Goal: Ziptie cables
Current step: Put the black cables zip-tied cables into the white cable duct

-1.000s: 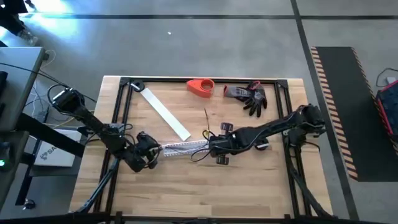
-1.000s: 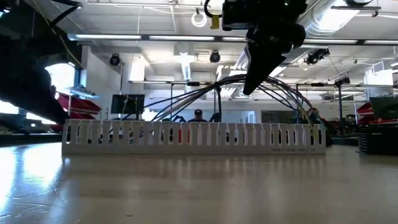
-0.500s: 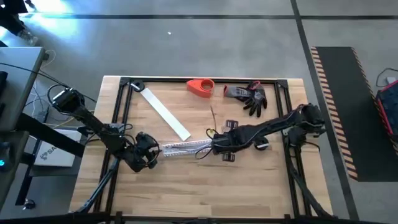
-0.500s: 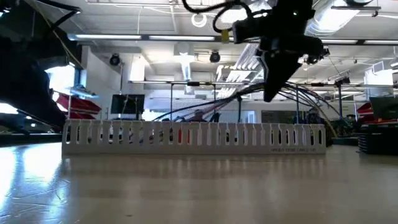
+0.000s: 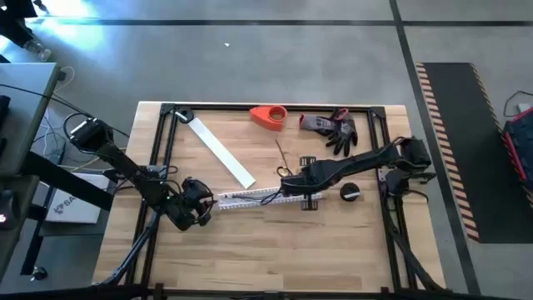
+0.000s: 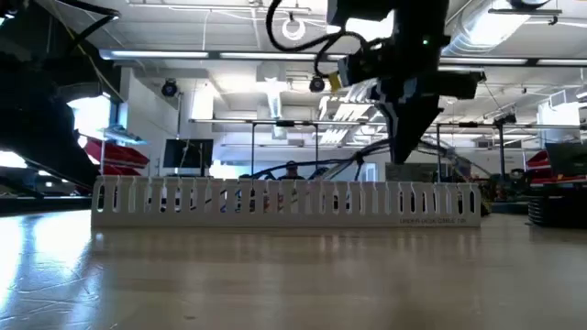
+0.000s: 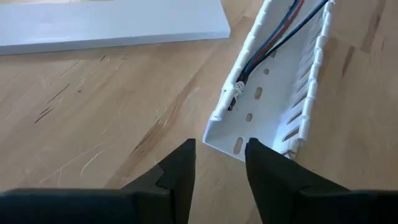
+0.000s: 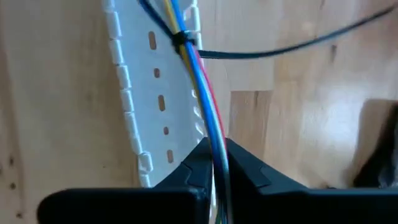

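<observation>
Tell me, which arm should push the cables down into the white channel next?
Probably the right. Its gripper is shut on the cables over the channel. The left gripper is open at the channel's end, holding nothing.

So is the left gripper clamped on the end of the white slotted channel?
No, the left gripper is open, its fingers apart just short of the white slotted channel's end, touching nothing.

small grey print on white slotted channel (image 6: pixel 275 200) wall, too small to read
</observation>
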